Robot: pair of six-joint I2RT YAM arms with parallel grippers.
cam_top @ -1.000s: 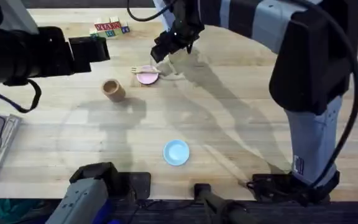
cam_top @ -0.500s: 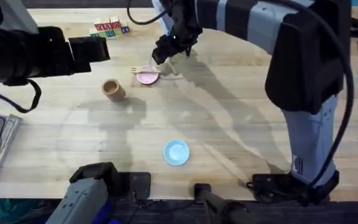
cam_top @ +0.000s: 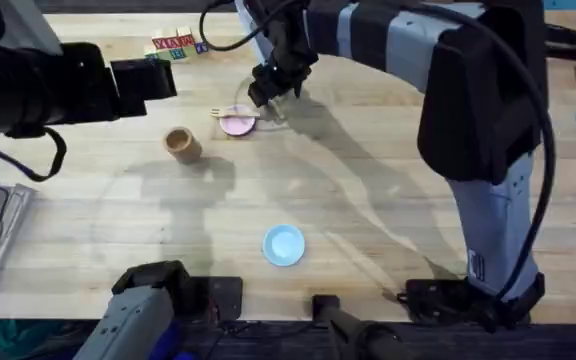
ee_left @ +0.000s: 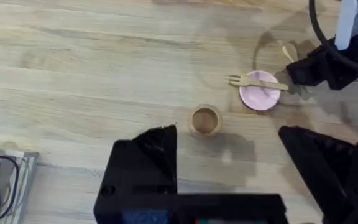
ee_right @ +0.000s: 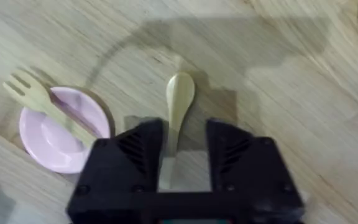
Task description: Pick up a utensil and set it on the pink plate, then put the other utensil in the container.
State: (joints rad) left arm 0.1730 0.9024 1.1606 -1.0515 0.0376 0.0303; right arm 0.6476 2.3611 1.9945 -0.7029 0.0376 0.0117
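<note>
- The fork (ee_right: 51,104) already lies across the pink plate (ee_right: 48,140), its tines past the rim on the side away from the spoon (ee_right: 178,106), its handle over the dish. So I judge the first half of the task done and the spoon to be the thing in hand.
- The spoon lies flat on the desk (cam_top: 368,200) just beside the pink plate, on the side away from the container (cam_top: 181,145), and apart from the plate's rim.
- In the right wrist view the right pincer (ee_right: 184,155) sits over the spoon's handle, closing, a finger on either side. The spoon's long axis runs straight out ahead between them, bowl pointing away from the wrist. Whether the fingers touch the handle I cannot tell.
- The jaws therefore close across the thin handle, not along it, which suits a pinch.
- The right arm is clearly the nearer one. The left pincer (ee_left: 229,168) hangs released well back from the pink plate, on the container's side.
- The container stands upright and open near the pink plate, opposite the spoon, so the carry would pass over or around the plate and fork.
</note>
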